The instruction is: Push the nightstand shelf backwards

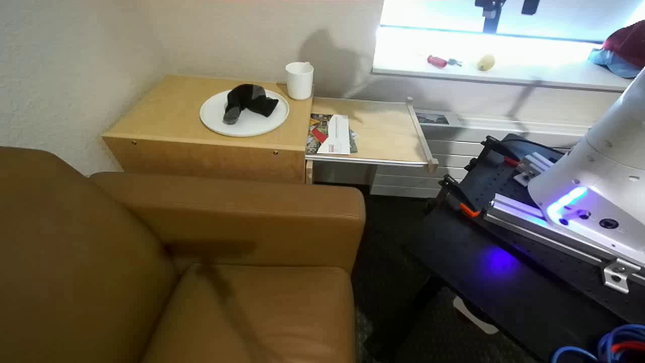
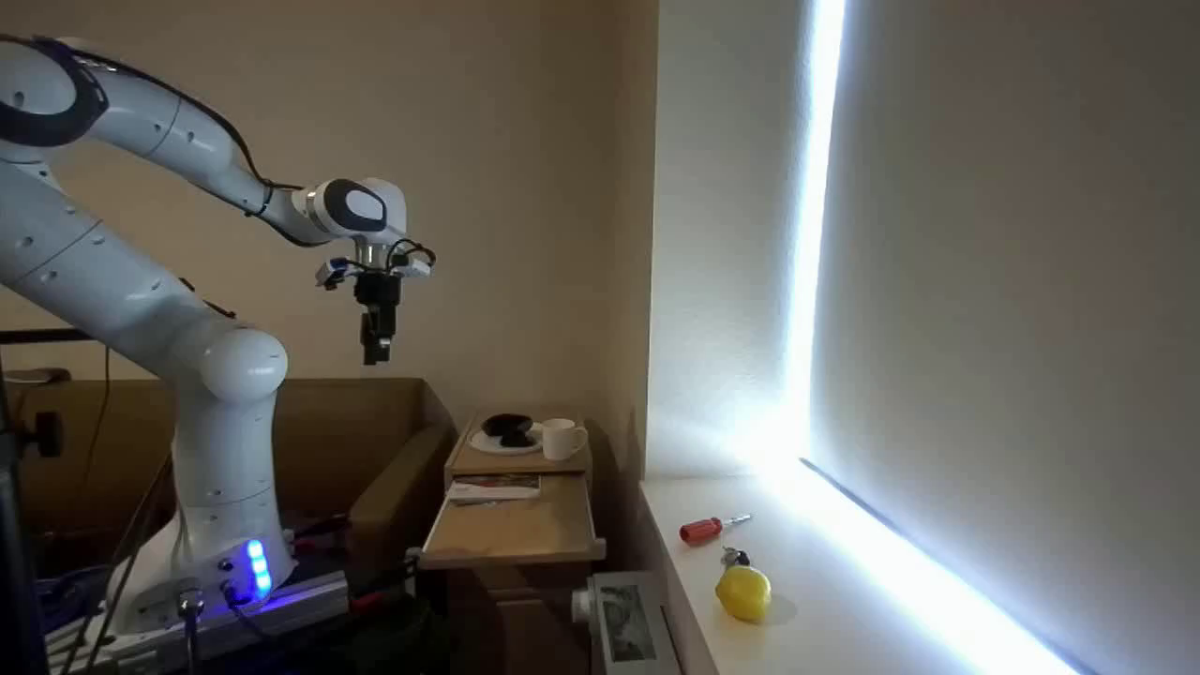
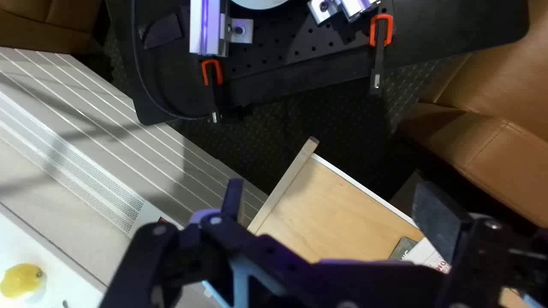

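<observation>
While the claw [image 2: 377, 352] hangs spread wide, the nightstand shelf [image 2: 518, 532] lies below, well apart.

Mug [image 1: 300, 81] nr plate [image 1: 257, 127] on nightstand [image 1: 161, 106], papers [image 1: 335, 136] on shelf [image 1: 382, 131], lemon [image 2: 743, 593] nr screwdriver [image 2: 701, 532] on sill [image 2: 834, 605].

Black table [image 1: 453, 247] here has a white radiator [image 3: 98, 115] running past one corner and a brown leather armchair [image 1: 277, 302] just off the next one. Well out from the edge between those corners there's a white plate [image 1: 252, 127] with a bunched-up black cloth [image 1: 247, 98] on it, a white mug [image 1: 299, 83] just beside, and some leaflets [image 1: 336, 138] nearer that edge. Windowsill [image 2: 844, 600] past the radiator corner's got a red screwdriver [image 2: 701, 532] and a lemon [image 2: 743, 592].
</observation>
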